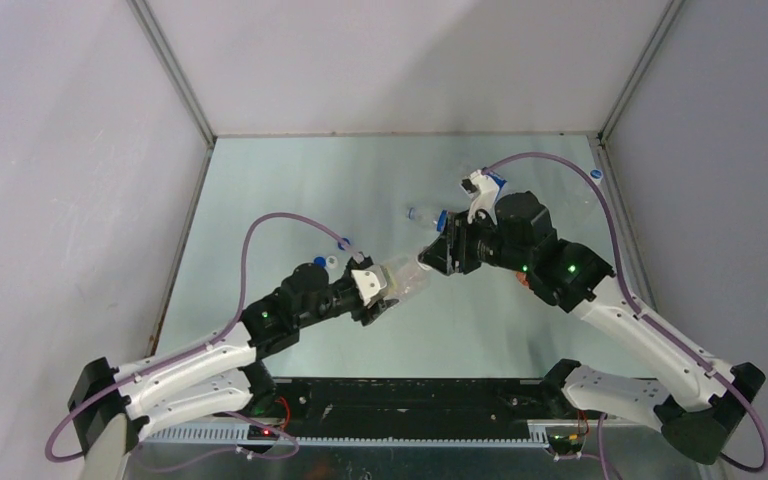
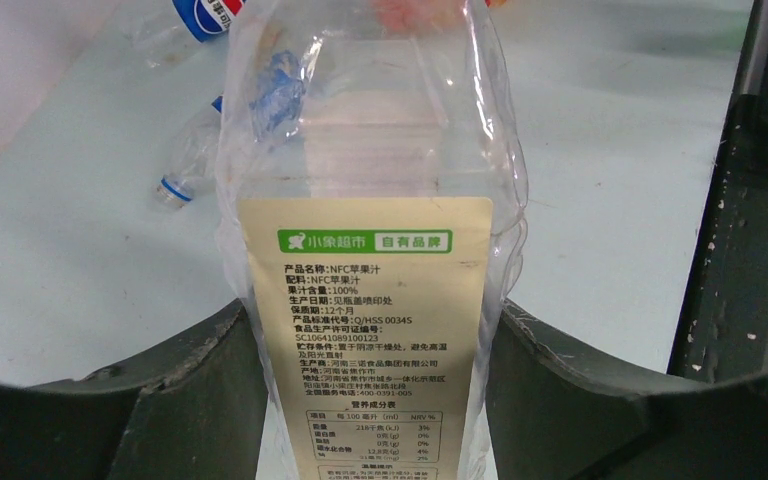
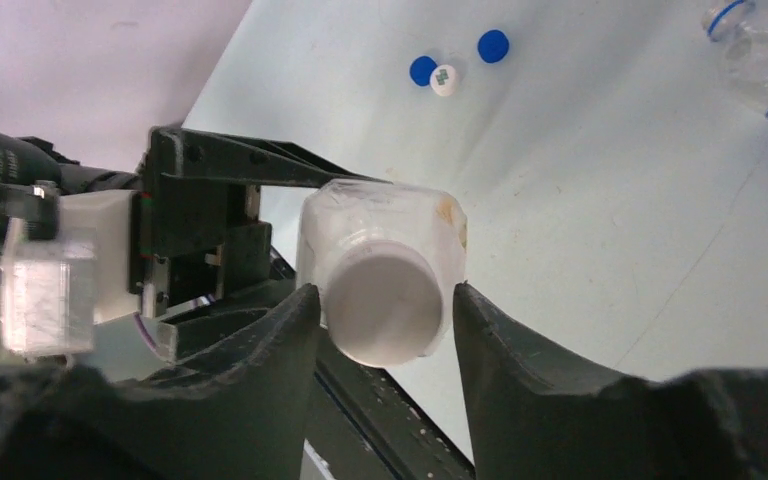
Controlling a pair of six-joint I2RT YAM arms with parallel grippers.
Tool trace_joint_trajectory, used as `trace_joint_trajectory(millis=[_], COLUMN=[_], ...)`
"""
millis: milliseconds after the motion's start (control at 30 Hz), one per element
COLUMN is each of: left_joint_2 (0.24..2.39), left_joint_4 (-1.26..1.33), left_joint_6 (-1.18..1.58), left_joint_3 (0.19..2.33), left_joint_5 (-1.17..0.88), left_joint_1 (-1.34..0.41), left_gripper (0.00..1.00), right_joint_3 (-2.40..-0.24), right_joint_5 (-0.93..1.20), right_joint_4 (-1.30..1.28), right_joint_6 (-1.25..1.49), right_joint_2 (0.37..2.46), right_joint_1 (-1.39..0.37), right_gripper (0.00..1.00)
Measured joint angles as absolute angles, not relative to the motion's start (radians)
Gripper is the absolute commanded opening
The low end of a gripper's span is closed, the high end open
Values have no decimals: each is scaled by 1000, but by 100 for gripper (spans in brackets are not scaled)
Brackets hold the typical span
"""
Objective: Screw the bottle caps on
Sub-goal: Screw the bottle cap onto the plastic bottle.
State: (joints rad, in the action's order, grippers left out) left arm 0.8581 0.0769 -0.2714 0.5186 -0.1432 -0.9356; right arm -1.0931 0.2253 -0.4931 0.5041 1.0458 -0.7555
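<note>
A clear bottle (image 2: 360, 150) with a beige printed label lies level in my left gripper (image 2: 365, 330), whose fingers press its sides; its neck points toward the right arm. In the top view the bottle (image 1: 405, 276) spans the gap between the two grippers. A white cap (image 3: 385, 310) sits on its mouth, and my right gripper (image 3: 385, 295) is open around that cap, a finger on each side. Two loose blue caps (image 3: 422, 70) (image 3: 493, 45) and a white cap with a green mark (image 3: 444, 79) lie on the table beyond.
Another clear bottle with a blue label (image 1: 430, 216) lies behind the grippers, also in the left wrist view (image 2: 185, 165). A blue-labelled bottle (image 1: 485, 188) is by the right wrist. A blue cap (image 1: 596, 173) lies at the far right wall. A black rail (image 1: 410, 405) runs along the near edge.
</note>
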Motion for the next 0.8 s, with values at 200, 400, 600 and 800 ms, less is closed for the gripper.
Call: trace_joint_trajectory(millis=[200,400,600,800], left_joint_2=[845,815,836,876], left_joint_4=[125,47,-123,-201], left_joint_6=[-251,-245,-286,-323], left_joint_3=[519,520,583,664], left_joint_5=[-188,-354,-566,-719], left_joint_1=[-899,-798,-755,-752], left_gripper=[0,0,0,0], right_joint_3=[-1086,-1085,-1085,-1089], right_joint_5=[253,435,670,776], right_joint_4=[-511,-518,-580,-667], right_joint_6=[417,189,-143,-377], right_joint_2=[998,905,861,889], right_joint_1=[-739,-642,-587,-589], right_gripper=[78,75,72,69])
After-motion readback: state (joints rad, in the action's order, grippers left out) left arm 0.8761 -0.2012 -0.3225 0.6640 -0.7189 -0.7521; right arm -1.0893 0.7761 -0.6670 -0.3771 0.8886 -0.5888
